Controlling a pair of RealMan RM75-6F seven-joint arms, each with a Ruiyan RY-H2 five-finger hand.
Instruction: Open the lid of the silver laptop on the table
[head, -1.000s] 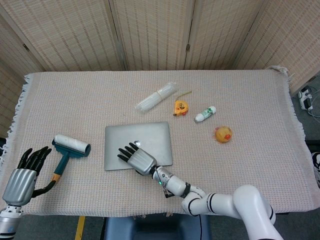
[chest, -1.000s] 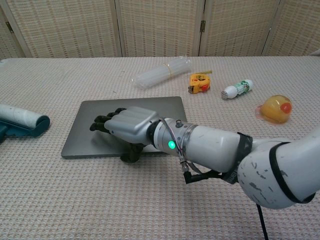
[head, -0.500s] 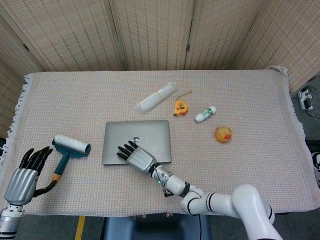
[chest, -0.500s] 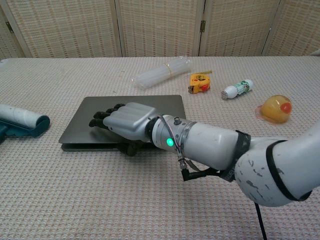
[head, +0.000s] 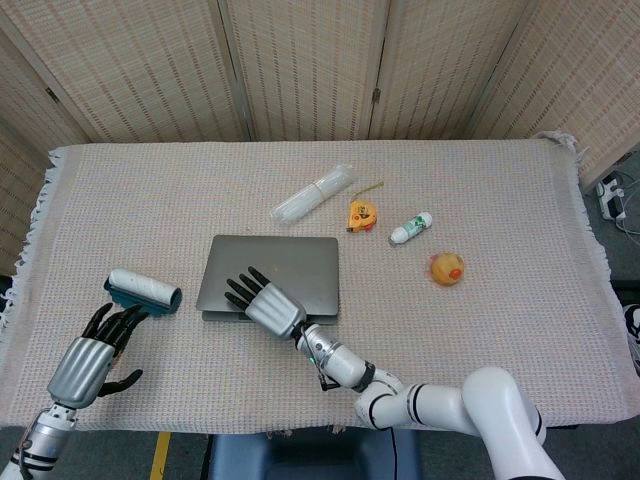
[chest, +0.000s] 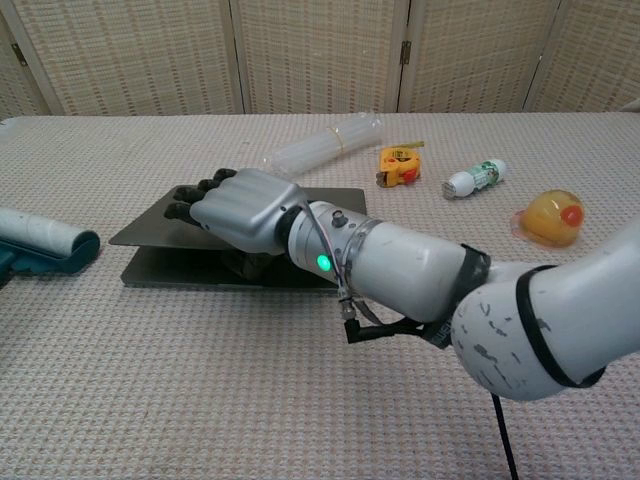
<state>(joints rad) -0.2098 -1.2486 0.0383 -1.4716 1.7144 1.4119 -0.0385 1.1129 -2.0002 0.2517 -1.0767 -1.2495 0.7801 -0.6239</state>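
The silver laptop (head: 290, 262) lies in the middle of the table with its lid (chest: 148, 229) raised a little off the base (chest: 170, 272), leaving a narrow wedge gap at the front. My right hand (head: 262, 303) grips the lid's front edge: its fingers lie spread on top and the thumb sits underneath, as the chest view shows (chest: 240, 210). My left hand (head: 95, 355) hovers at the near left table edge, fingers apart and holding nothing, just in front of the lint roller. It does not show in the chest view.
A white lint roller (head: 143, 291) with a teal frame lies left of the laptop, its handle hidden under my left hand. Behind and right of the laptop lie a clear tube bundle (head: 313, 194), a yellow tape measure (head: 360, 214), a small bottle (head: 411, 228) and a yellow ball (head: 447, 269).
My right hand has lifted the lid's front edge from flat to slightly raised. My left hand has moved forward and right, up to the lint roller.
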